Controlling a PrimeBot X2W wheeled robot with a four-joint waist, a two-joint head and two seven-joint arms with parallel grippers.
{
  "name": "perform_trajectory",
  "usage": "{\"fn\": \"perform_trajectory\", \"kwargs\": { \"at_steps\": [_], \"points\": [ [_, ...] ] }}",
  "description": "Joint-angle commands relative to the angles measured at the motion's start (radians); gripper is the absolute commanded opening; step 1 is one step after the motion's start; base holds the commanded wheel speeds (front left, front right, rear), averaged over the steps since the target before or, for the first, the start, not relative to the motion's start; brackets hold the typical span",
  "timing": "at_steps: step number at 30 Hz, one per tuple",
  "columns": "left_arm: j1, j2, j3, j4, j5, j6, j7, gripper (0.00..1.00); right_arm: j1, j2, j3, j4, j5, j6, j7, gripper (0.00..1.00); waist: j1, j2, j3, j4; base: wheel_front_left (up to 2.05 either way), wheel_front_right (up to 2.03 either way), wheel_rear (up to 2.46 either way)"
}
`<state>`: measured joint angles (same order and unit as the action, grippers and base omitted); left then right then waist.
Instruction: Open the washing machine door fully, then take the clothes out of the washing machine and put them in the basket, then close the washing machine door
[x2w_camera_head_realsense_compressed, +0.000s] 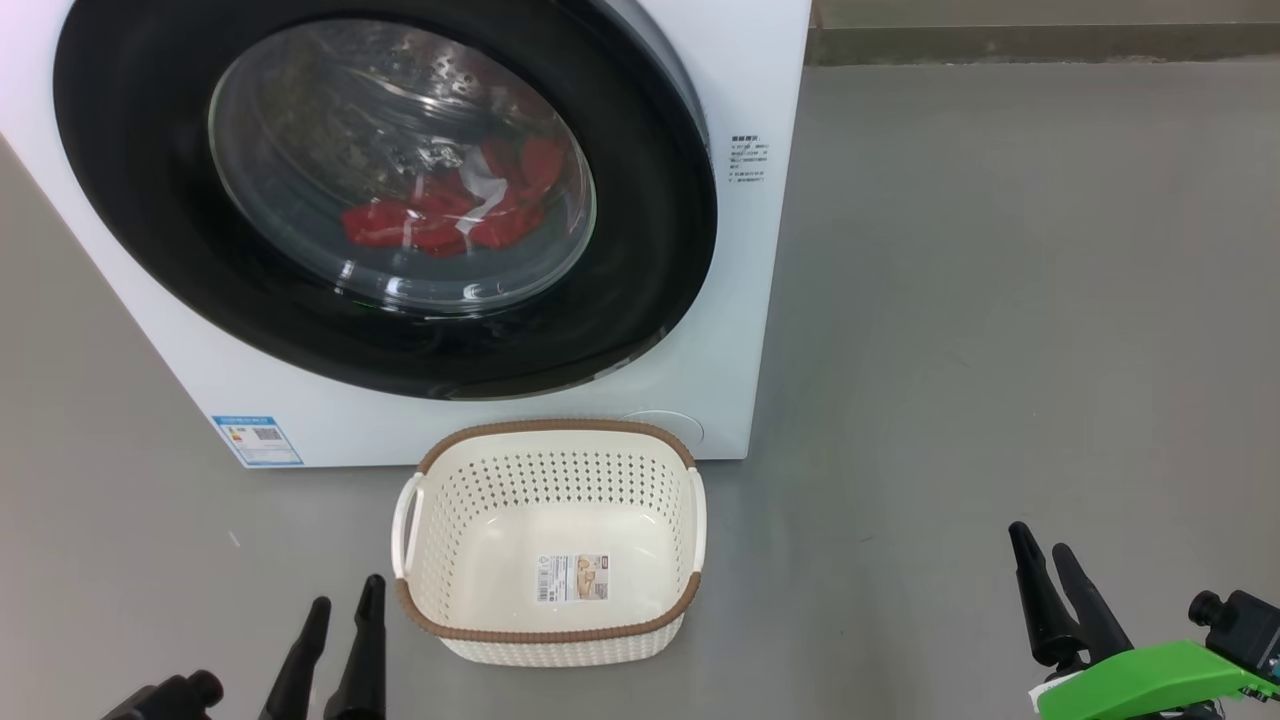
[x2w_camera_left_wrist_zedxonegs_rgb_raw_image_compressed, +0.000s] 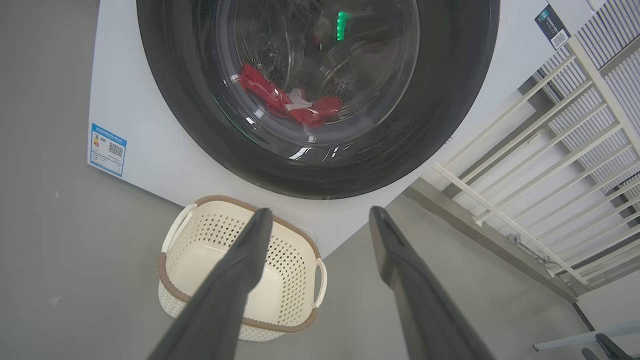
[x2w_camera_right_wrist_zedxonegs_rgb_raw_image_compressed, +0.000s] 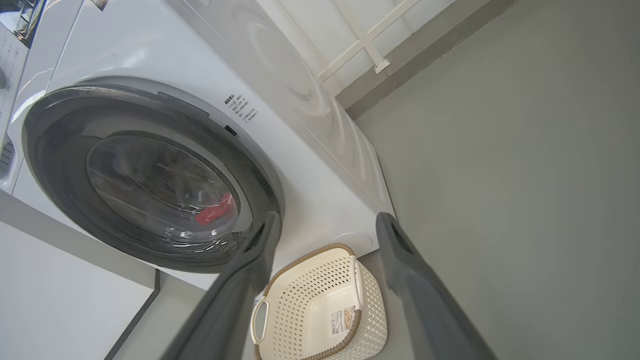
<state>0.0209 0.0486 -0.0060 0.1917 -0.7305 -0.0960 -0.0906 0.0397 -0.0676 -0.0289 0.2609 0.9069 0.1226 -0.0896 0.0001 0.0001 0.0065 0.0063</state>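
**Head view: door closed, garment in drum, both grippers spread and clear**

Head view gives me the big white boxy front-loading washing machine (x2w_camera_head_realsense_compressed: 760, 300) standing on the grey floor (x2w_camera_head_realsense_compressed: 1000, 300). Its large round door with the wide glossy black rim (x2w_camera_head_realsense_compressed: 650, 250) lies closed against the machine front. Through the bulging clear glass I see the bright red fabric garment with white panels (x2w_camera_head_realsense_compressed: 450, 215), lying crumpled low in the perforated steel drum.

A small blue label sticker (x2w_camera_head_realsense_compressed: 258, 440) sits at the lower left corner of the front panel, and a block of small printed text (x2w_camera_head_realsense_compressed: 750, 160) sits just right of the door rim.

The small cream-white perforated plastic basket with the brown woven-look rim (x2w_camera_head_realsense_compressed: 550, 632) stands upright on the floor, just in front of the machine and below the door. A label sticker (x2w_camera_head_realsense_compressed: 573, 578) shows on its bare bottom.

The left gripper (x2w_camera_head_realsense_compressed: 347, 592) hangs at the lower left, just beside the basket's near left corner and not touching it. Its wrist view shows the two dark fingers spread apart with nothing between them.

The right gripper (x2w_camera_head_realsense_compressed: 1038, 538) hangs at the lower right, well apart from the basket. Its wrist view likewise shows the fingers spread, gripping nothing.

The left wrist view also shows a white slatted railing (x2w_camera_left_wrist_zedxonegs_rgb_raw_image_compressed: 525, 150) beside the machine.
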Motion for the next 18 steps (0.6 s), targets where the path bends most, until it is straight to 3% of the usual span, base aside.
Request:
{"fn": "perform_trajectory", "kwargs": {
  "at_steps": [1,18],
  "points": [
    [-0.01,0.015,0.014,-0.034,0.041,0.003,-0.015,1.0,-0.011,-0.018,0.015,-0.033,-0.035,0.005,-0.016,1.0,-0.0001,-0.0001,0.0,0.0,0.0,0.0,0.0],
    [0.007,0.019,0.008,-0.058,0.243,0.0,-0.065,1.0,0.017,-0.025,0.038,-0.064,-0.188,0.006,-0.066,1.0,-0.0001,-0.0001,0.004,0.004,0.0,0.0,0.0]
  ]
}}
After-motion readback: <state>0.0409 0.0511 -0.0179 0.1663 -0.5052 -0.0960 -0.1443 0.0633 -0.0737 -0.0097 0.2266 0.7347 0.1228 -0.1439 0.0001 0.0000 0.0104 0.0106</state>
